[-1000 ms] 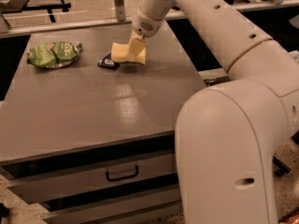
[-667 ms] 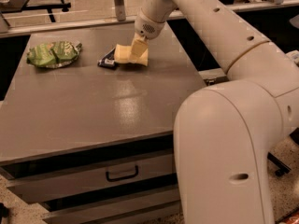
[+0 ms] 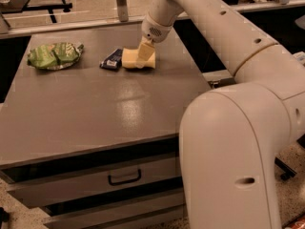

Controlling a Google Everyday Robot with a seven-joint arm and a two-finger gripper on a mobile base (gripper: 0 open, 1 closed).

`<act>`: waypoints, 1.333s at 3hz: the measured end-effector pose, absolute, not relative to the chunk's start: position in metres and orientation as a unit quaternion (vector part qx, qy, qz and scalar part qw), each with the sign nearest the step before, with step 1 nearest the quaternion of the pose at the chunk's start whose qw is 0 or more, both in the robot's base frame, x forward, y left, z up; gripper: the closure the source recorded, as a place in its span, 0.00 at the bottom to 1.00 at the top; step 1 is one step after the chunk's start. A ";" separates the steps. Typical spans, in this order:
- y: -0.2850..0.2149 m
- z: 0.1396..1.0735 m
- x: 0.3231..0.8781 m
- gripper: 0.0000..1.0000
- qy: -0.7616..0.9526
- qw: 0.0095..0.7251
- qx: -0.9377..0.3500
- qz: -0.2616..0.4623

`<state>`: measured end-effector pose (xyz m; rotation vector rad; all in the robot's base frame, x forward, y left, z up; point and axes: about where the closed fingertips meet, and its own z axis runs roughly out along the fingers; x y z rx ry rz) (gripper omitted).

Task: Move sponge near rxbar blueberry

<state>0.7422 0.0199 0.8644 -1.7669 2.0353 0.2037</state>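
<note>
The pale yellow sponge (image 3: pixel 131 58) lies on the grey table top (image 3: pixel 95 109) at the back middle. The dark navy rxbar blueberry (image 3: pixel 111 59) lies flat right beside the sponge's left end, touching or nearly touching it. My gripper (image 3: pixel 144 56) comes down from the arm at the upper right and sits on the sponge's right half, with a pale finger (image 3: pixel 145 51) over the sponge.
A green wrinkly chip bag (image 3: pixel 54 55) lies at the back left of the table. A drawer with a dark handle (image 3: pixel 124 177) sits under the table's front edge. My large white arm (image 3: pixel 238 128) fills the right side. Another table's legs stand behind the table.
The gripper and the sponge have moved a little to the right beside the dark bar; the sponge lies slightly flatter on the table now.
</note>
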 end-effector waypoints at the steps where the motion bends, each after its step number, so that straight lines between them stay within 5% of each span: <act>1: 0.014 0.864 0.742 0.00 0.739 0.220 -0.631 0.079; 4: -0.072 0.866 0.742 0.00 0.759 0.251 -0.591 0.106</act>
